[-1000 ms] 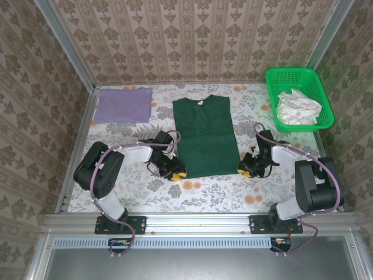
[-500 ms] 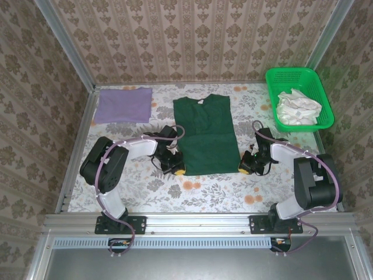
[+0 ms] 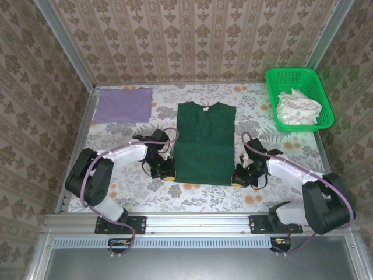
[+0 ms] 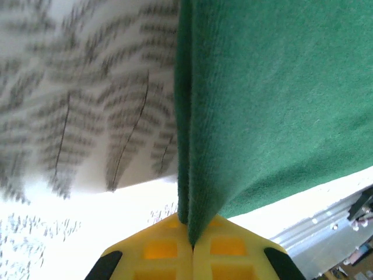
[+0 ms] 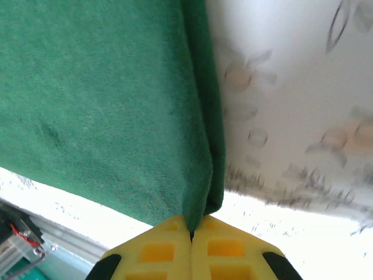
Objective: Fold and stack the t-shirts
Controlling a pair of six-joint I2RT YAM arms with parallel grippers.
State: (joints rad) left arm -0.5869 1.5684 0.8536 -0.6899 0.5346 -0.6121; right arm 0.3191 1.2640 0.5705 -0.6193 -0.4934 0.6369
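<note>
Now L claw (image 3: 168,175) is pinched shut on the dark green t-shirt (image 3: 205,143) at its near L corner, and R claw (image 3: 238,179) likewise on the near R corner. Shirt lies flat on counter (image 3: 201,196) betw. them, stretching away. Lilac t-shirt (image 3: 123,104) sits well beyond L claw.

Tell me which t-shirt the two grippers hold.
The dark green t-shirt in the middle: the left gripper and the right gripper pinch its near corners. The lilac t-shirt lies folded at the far left.
</note>
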